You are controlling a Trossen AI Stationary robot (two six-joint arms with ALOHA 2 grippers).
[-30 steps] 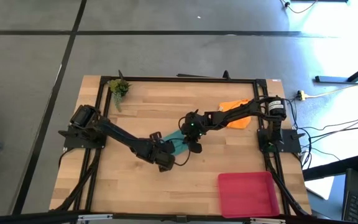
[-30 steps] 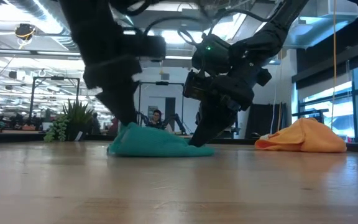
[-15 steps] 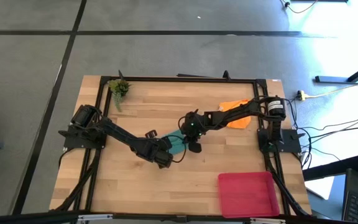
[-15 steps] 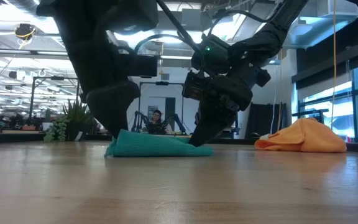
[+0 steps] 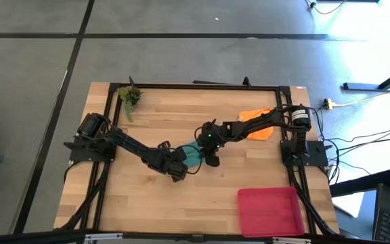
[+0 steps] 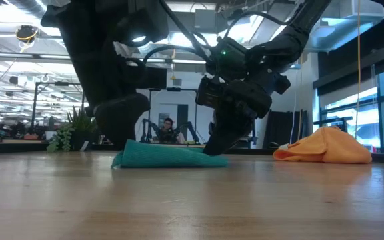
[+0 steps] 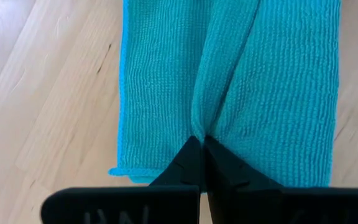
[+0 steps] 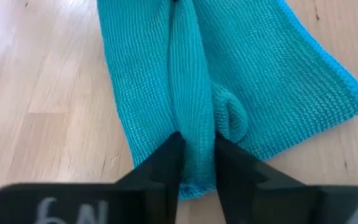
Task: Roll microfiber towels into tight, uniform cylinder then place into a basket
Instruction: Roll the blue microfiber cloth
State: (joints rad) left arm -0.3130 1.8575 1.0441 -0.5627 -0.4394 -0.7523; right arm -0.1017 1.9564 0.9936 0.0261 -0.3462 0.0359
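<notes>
The teal towel (image 5: pixel 191 155) lies low on the table's middle, stretched between my two grippers; it also shows in the low view (image 6: pixel 169 157). My left gripper (image 7: pixel 202 142) is shut on its near-left end. My right gripper (image 8: pixel 197 149) is opening at its opposite end, and shows in the low view (image 6: pixel 215 148). The orange towel (image 5: pixel 257 123) lies crumpled at the far right, under the right arm. The red-pink basket (image 5: pixel 269 211) stands at the near right corner. My left gripper pinches a raised fold (image 7: pixel 199 127) at the middle of the teal towel's end edge between its two fingers. The fingers slant down and lie along the towel. A crease runs from the fingertips along the cloth, which rests on the table. My right gripper is letting go of a raised ridge of cloth (image 8: pixel 194 127) at the middle of the towel's other end between its two fingers. The fingers slant down from the table's right. The ridge runs along the towel toward the other gripper; the towel lies on the table.
A small green plant sprig (image 5: pixel 129 95) lies at the far left corner. Bare wood lies along the near edge left of the basket. Black frame rails run along the table's edges.
The towel's left end, humped up under my left gripper a second ago, now lies flat, so the towel is low and stretched out. My left gripper has shifted slightly toward the far edge. My right gripper has stayed in place but begun to open.
</notes>
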